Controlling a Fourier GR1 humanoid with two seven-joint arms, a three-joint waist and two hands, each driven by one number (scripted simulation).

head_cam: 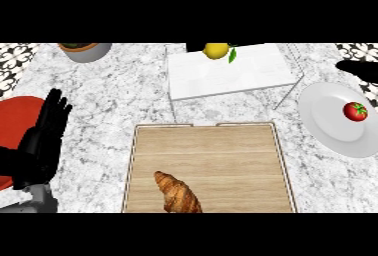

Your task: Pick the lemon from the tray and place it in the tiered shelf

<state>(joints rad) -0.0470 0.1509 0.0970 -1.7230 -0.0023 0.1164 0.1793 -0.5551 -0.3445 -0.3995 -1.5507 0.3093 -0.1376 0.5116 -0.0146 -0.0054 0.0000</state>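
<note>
while the lemon [215,50] sits on the white tiered shelf [244,75], we see a croissant [177,192] on the wooden tray [214,150], a tomato [355,111] on a plate [328,125], our left hand [46,131] with straight, released fingers; the right hand's [360,70] fingers we cannot tell.

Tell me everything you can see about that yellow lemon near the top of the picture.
The lemon is a small, rounded yellow fruit with a smooth-looking skin and a green leaf at its right side. It sits at the far edge of the white tiered shelf, on its top surface, not on the wooden tray. A dark shape is just behind it, and the picture's top border cuts off part of its upper edge. Neither hand touches it: the left hand is far away at the view's left, and the right hand shows at the right edge.
</note>
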